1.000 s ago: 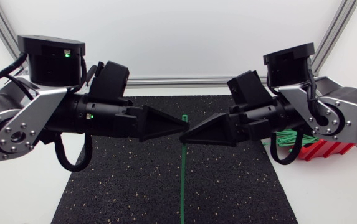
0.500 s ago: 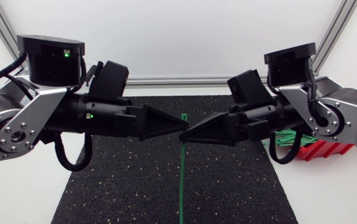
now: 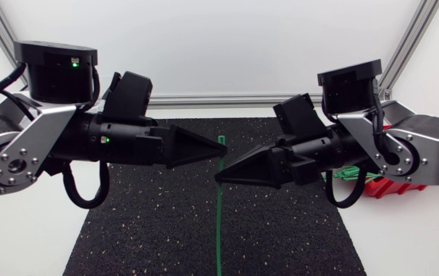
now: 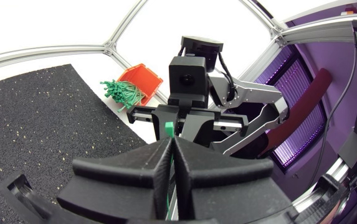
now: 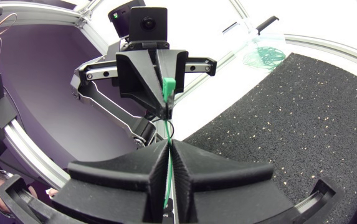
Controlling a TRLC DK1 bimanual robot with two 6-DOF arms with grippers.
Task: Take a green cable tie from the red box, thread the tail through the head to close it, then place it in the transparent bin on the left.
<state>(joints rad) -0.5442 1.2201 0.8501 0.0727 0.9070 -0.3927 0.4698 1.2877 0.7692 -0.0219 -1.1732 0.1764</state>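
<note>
The left gripper and right gripper are each clamping 1 green cable tie, tip to tip above the black mat. Over the last second, both are drifting slightly toward the left arm's side, carrying the tie's head and hanging strap along. The tie is staying unthreaded, well apart from the red box, so they are probably still lining it up for threading.

Red box: mostly concealed behind right arm in head view; one corner shown.
Spare ties in box: tangled, count not determinable.
Cable tie: lower end cut off at head view's edge; stretch gripped within right pincer masked by fingers.
Transparent bin: small, walls barely discerned, green contents unresolved.
Left arm: cut off at side edge in head view.
</note>
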